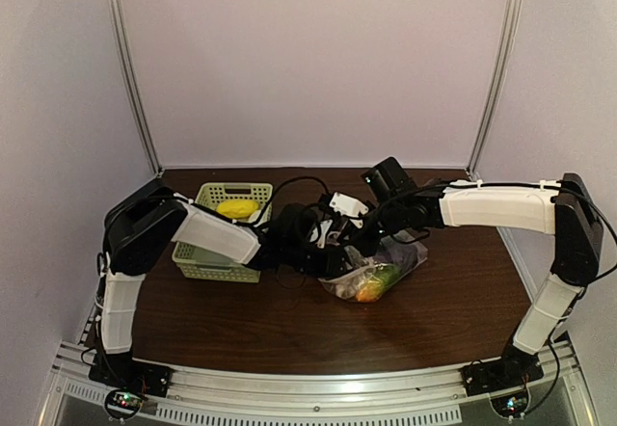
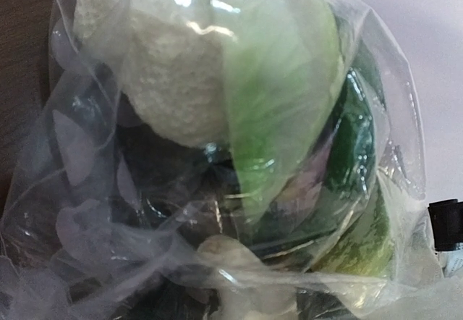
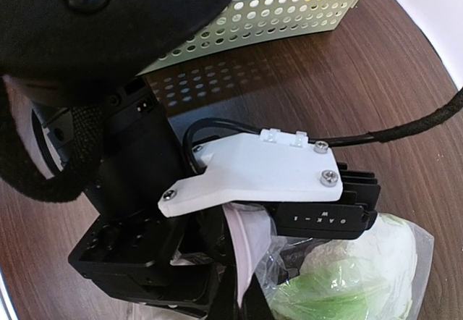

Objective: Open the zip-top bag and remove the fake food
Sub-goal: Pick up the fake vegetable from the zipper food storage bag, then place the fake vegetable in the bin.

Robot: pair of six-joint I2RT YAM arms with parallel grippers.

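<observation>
The zip-top bag (image 1: 374, 274) lies at mid-desk, pressed against the left gripper (image 1: 326, 257) and just under the right gripper (image 1: 359, 243). Bare desk (image 1: 289, 325) opens on the near side of both, while one green basket (image 1: 204, 260) crowds the left gripper's left. The right gripper is closed; the left gripper's jaws are hidden, so I cannot tell. One bag: its fake food (image 2: 173, 81) shows one whitish lump and two green pieces. One yellow piece (image 1: 237, 208) sits in the basket.
</observation>
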